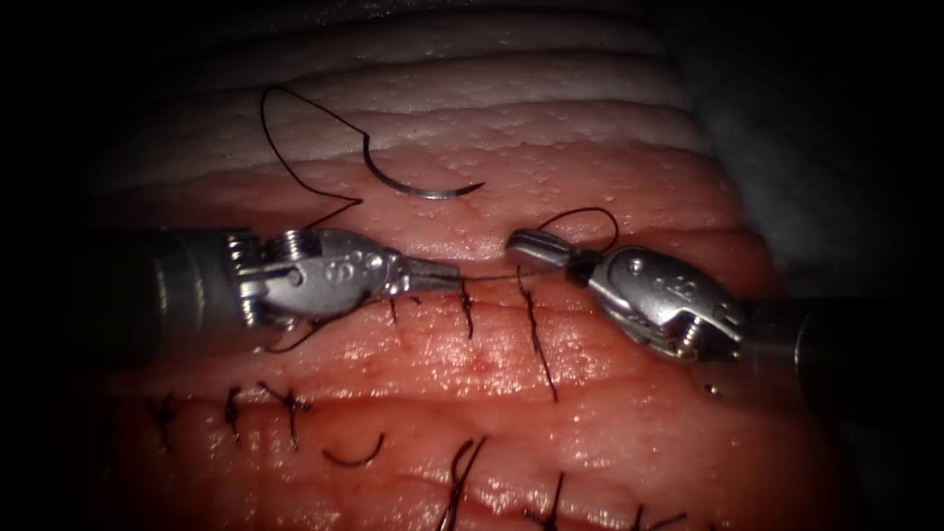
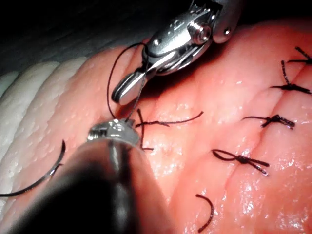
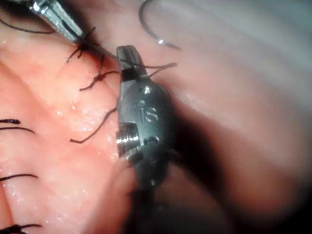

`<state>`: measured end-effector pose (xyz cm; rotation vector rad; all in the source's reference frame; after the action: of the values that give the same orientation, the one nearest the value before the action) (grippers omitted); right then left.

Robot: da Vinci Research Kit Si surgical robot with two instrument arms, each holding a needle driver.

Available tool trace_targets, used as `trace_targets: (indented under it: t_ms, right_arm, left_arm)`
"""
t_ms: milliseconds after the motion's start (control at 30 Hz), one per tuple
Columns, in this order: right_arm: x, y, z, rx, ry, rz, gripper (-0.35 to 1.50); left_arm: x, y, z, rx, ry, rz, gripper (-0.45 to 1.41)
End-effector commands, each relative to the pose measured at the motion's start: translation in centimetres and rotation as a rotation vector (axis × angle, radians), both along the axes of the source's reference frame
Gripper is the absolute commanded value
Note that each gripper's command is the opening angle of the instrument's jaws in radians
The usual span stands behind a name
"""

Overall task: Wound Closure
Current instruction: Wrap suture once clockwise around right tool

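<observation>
Your curved steel needle (image 1: 425, 187) lies free on the pink tissue (image 1: 610, 433), trailing thin dark thread (image 1: 295, 128). Your left tool (image 1: 447, 275) clamps a taut thread strand that loops around your right tool's jaws.

- A row of finished, knotted stitches (image 1: 288, 401) runs along a lower closed line, dark tails sticking out.
- A short curved thread scrap (image 1: 354, 459) lies loose just beside that row.
- A dim grey surface (image 1: 796, 147) lies beyond the tissue (image 1: 629, 433).

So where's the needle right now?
In the endoscope view the needle lies free on the tissue, above the two tools and held by neither, its thread trailing off to the left.
</observation>
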<state>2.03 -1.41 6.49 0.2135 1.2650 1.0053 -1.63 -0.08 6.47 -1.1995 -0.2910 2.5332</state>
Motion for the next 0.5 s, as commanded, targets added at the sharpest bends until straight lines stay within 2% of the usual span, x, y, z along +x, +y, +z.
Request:
trace_targets:
  t_ms: [33, 367, 500]
  right_arm:
    - [0.07, 0.05, 0.06, -0.003, 0.039, -0.015, -0.35]
    - [0.02, 0.28, -0.11, -0.034, 0.346, -0.155, -0.35]
    - [0.04, 0.36, -0.22, -0.018, 0.425, -0.21, -0.35]
  left_arm:
    - [-0.07, 0.0, 0.07, 0.005, -0.002, 0.002, -0.45]
    - [-0.2, -0.02, 0.23, 0.016, 0.002, 0.013, -0.45]
    - [-0.28, 0.04, 0.31, 0.022, 0.001, 0.02, -0.45]
